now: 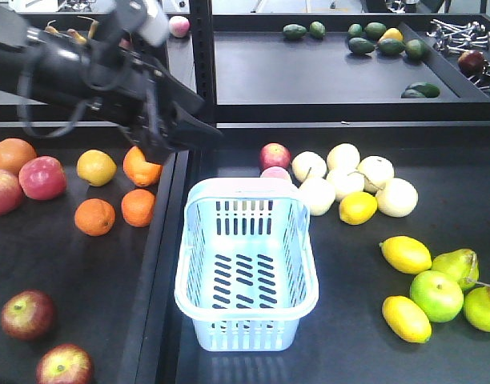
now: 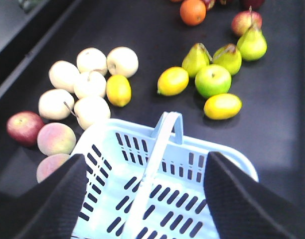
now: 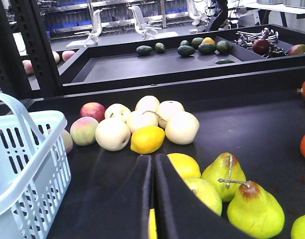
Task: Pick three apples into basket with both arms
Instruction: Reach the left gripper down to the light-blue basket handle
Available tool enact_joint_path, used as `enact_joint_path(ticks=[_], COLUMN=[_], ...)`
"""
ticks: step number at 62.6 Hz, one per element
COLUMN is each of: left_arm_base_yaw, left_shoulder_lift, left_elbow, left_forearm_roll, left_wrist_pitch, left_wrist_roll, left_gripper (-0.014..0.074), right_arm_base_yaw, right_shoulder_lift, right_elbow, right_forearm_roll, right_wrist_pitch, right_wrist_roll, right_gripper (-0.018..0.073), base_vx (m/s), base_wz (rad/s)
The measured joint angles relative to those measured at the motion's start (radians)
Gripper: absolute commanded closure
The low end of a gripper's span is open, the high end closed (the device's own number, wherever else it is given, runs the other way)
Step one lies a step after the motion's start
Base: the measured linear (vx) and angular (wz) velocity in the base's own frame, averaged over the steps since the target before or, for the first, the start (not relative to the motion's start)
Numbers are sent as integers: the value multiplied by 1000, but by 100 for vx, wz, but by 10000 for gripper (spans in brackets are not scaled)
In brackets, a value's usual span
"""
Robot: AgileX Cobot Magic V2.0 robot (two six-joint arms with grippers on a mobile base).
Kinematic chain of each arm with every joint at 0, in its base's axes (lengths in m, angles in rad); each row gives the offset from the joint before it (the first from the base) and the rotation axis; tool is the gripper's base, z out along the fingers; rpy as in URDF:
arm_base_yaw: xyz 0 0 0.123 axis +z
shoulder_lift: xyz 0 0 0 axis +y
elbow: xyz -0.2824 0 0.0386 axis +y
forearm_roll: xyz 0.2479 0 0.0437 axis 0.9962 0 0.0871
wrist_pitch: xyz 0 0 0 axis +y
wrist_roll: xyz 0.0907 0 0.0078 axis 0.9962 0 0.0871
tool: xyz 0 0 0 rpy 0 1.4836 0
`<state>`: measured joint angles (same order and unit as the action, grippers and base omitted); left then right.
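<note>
Front view: I see the basket (image 1: 245, 332) empty on the counter (image 1: 349, 280), its long axis running away from the camera and its handle (image 1: 245, 188) up at the far end. My left end effector (image 1: 181, 138) hangs by its far-left corner. Two dark apples (image 1: 27, 314) lie near-left, past a raised edge (image 1: 153, 264). A third apple (image 1: 275, 156) sits behind the basket.

Left wrist: fingers (image 2: 43, 199) are spread wide and hold nothing, with the basket below them.

Right wrist: my right end effector (image 3: 152, 158) is pinched closed on nothing. The basket is on the left, across bare counter.

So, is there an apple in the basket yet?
No, the front view shows the basket with its slotted bottom bare and nothing lying inside it.
</note>
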<state>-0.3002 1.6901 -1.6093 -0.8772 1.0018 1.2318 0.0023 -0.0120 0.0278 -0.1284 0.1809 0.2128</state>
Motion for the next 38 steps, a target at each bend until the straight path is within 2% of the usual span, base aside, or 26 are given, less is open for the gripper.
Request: enact_joint_path(ticks=[16,38], left_arm_base_yaw=[-42,-60], left_shoulder_lift=[136,198], left_elbow=[-34,-35], left_forearm_roll=[64,76], left_wrist_pitch=[-14,-6], left_wrist_roll=[0,0], left_gripper=[108,111], right_arm_base_yaw=[0,0], right_shoulder_lift=[0,0], right_elbow=[0,0], right_forearm_roll=[0,0], right_wrist_pitch=[0,0], right_wrist_roll=[0,0], right_gripper=[564,564], base_vx=[0,0], base_wz=[0,0])
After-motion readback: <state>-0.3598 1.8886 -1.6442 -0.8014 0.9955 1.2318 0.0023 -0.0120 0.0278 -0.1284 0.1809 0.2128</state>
